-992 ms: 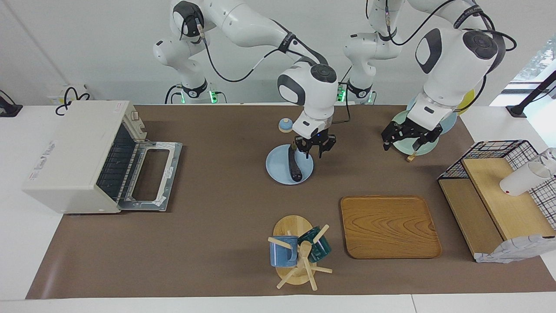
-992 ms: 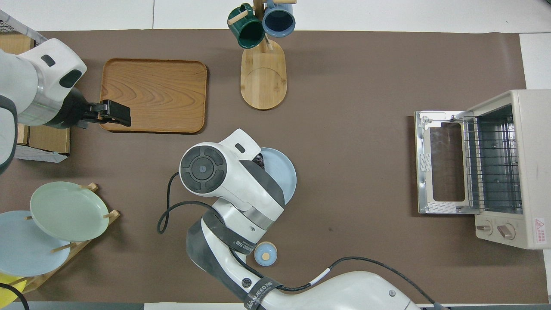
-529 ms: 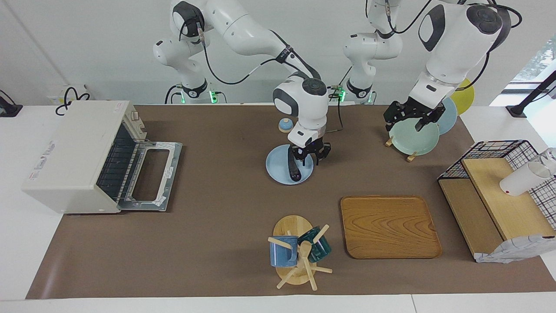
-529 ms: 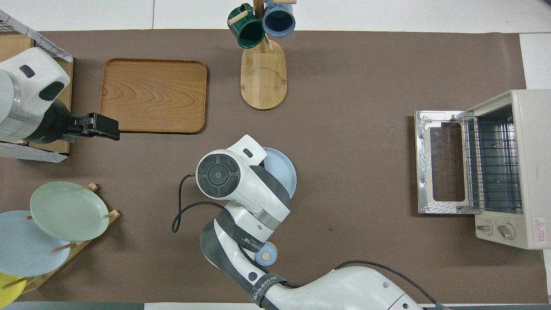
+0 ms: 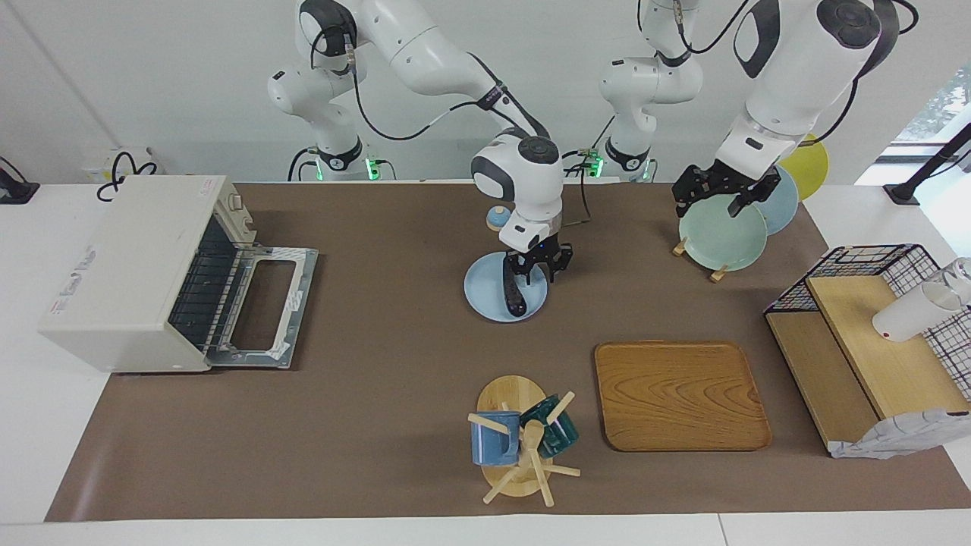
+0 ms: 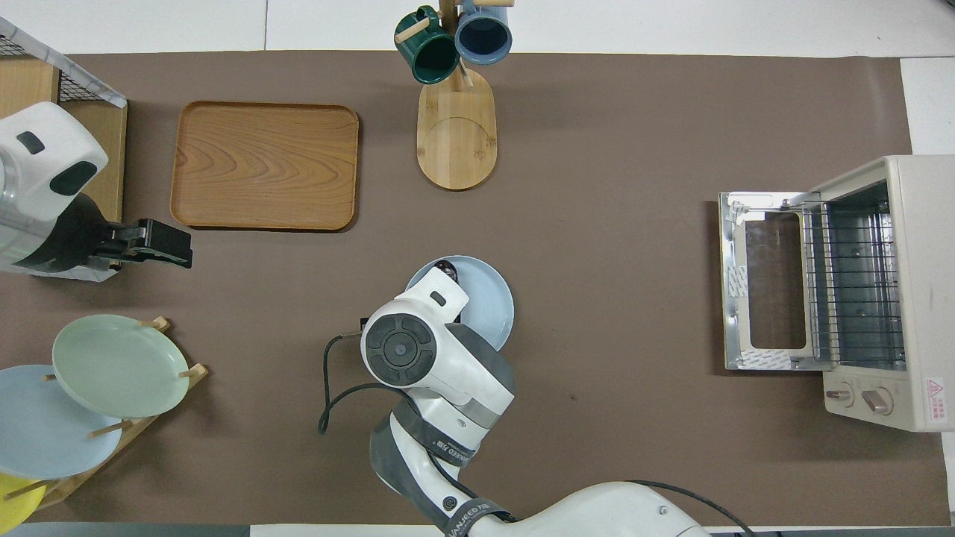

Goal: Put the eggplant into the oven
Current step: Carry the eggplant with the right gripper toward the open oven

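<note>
Eggplant (image 5: 514, 292) lies on blue plate (image 5: 485, 292), mid-desk, toward robots' edge. Right gripper (image 5: 537, 267) down at eggplant's robot-side end, fingers straddling it; grip part open. Oven (image 5: 133, 273) at right arm's end of desk, door (image 5: 262, 307) dropped open, well apart from plate. Left gripper (image 5: 717, 193) wide open, empty, high above desk, clear of green plate (image 5: 721, 243) in rack.

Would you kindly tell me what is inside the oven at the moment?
Through the open door, the oven shows only its wire rack; nothing lies on the visible part. The roof hides the deeper interior.
</note>
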